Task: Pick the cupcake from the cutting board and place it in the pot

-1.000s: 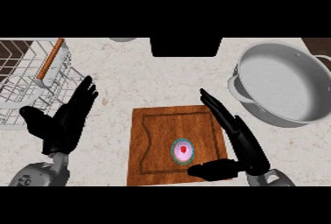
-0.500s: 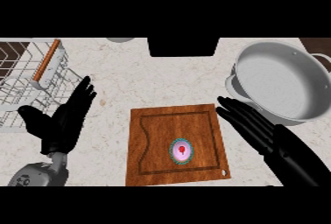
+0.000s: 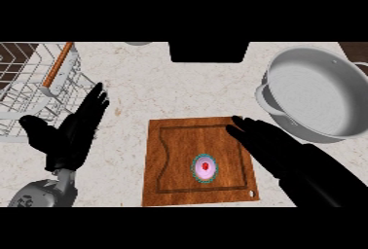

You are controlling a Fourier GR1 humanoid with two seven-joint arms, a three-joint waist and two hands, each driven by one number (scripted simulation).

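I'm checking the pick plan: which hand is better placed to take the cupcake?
The right hand. It hangs open over the cutting board's right edge, beside the cupcake, with the pot on its side. The left hand rests open, off the board.

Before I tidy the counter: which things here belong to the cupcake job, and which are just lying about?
Job: cupcake, cutting board, pot, right hand.
Lying about: dish rack, left hand resting open at the left.

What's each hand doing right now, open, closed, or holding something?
Left hand: open, holding nothing, beside the dish rack.
Right hand: open, holding nothing, over the cutting board's right edge.
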